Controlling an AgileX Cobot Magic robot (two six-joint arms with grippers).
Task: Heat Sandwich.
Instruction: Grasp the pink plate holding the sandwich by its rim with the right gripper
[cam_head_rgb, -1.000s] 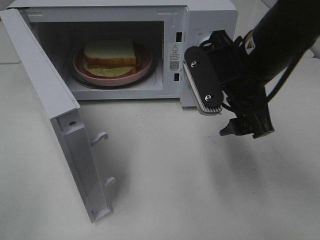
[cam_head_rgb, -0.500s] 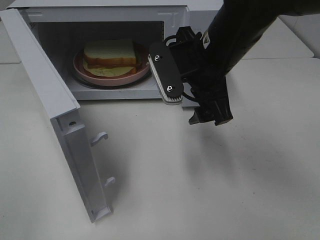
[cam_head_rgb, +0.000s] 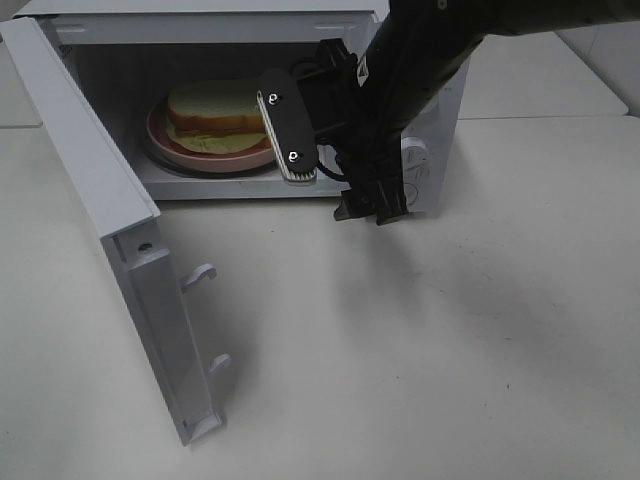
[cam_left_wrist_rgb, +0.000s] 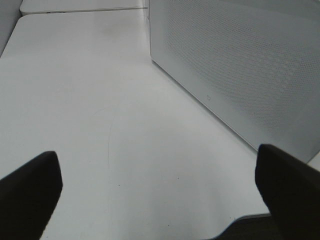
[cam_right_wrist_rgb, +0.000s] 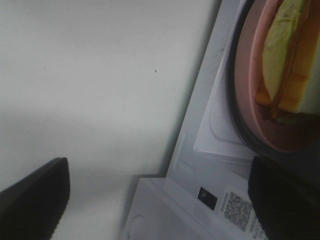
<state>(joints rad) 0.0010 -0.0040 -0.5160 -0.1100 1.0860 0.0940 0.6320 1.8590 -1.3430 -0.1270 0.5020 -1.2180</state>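
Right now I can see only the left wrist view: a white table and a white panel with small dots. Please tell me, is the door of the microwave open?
Observer: Yes. The microwave door stands wide open, swung out to the left in the high view.
Operator: Thank you. Is the food already inside?
Observer: The sandwich lies on a pink plate inside the microwave.
Operator: And where is the other arm?
Observer: The right tool is open and empty, at the front of the opening on its right side, close to the plate but not touching it.
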